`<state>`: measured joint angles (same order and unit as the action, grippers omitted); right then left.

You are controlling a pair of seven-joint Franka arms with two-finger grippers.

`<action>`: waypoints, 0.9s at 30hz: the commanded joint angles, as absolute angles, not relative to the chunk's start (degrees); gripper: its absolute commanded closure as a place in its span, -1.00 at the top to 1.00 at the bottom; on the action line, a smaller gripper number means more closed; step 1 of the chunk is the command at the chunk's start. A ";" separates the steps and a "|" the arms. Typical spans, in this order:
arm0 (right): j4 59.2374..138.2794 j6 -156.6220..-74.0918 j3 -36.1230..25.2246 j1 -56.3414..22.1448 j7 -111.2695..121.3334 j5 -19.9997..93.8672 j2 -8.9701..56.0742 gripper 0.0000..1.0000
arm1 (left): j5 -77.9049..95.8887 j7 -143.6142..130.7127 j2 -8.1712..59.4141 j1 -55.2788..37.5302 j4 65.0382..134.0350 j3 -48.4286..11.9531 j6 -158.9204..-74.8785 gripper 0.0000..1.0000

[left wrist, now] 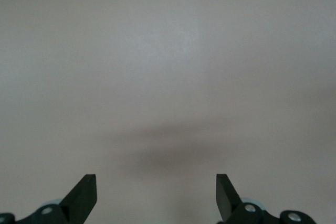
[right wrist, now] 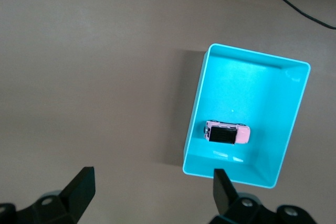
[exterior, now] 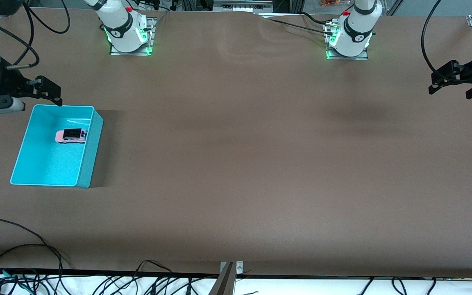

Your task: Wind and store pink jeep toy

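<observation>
The pink jeep toy, pale pink with a black roof, lies inside the turquoise bin at the right arm's end of the table. It also shows in the right wrist view within the bin. My right gripper is open and empty, up in the air over the table just beside the bin's edge that lies farthest from the front camera; its own view shows the gripper over bare table. My left gripper is open and empty, raised over the left arm's end of the table, and its own view shows it over bare table.
The brown table stretches between the arms. Loose black cables lie along the edge nearest the front camera. The arm bases stand along the edge farthest from that camera.
</observation>
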<state>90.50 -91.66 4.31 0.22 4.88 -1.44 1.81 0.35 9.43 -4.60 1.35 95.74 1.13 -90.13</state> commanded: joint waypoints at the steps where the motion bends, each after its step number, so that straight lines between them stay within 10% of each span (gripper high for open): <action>1: 86.48 -87.28 5.10 1.49 3.43 -1.14 2.29 1.00 | -0.44 9.23 -4.13 1.50 94.75 1.05 -90.26 1.00; 27: 81.04 -81.91 5.18 2.99 -1.32 -0.88 3.25 1.00 | -0.26 8.96 -4.13 1.58 94.75 1.14 -90.35 1.00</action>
